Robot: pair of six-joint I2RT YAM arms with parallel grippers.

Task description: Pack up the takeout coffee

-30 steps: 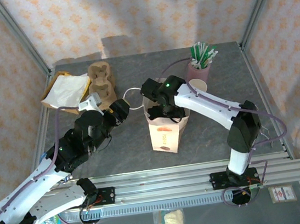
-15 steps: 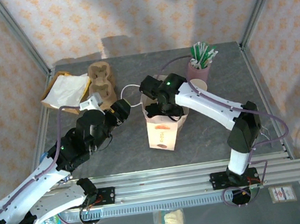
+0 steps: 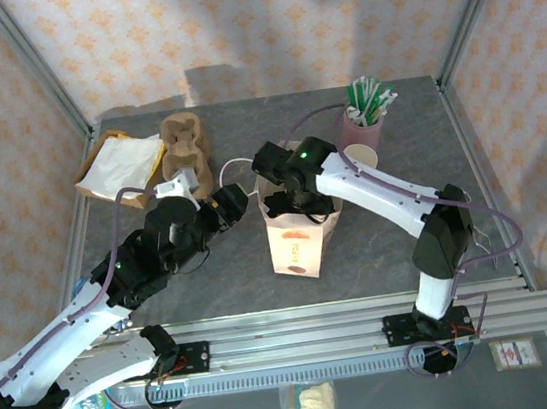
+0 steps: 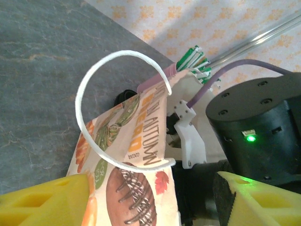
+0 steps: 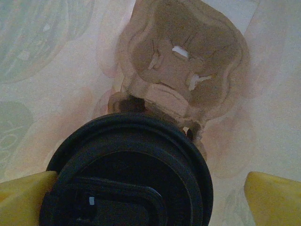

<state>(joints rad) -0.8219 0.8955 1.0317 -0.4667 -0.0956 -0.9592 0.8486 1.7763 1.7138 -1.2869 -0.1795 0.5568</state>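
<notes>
Two yellow fingers of the right gripper stand spread wide, released, flanking the takeout coffee. Its round black plastic lid faces up, deep inside the printed paper bag, with a brown moulded-pulp cup carrier just beyond. The left gripper, jaws apart, hangs short of the bag's rim, beside its white loop handle.
</notes>
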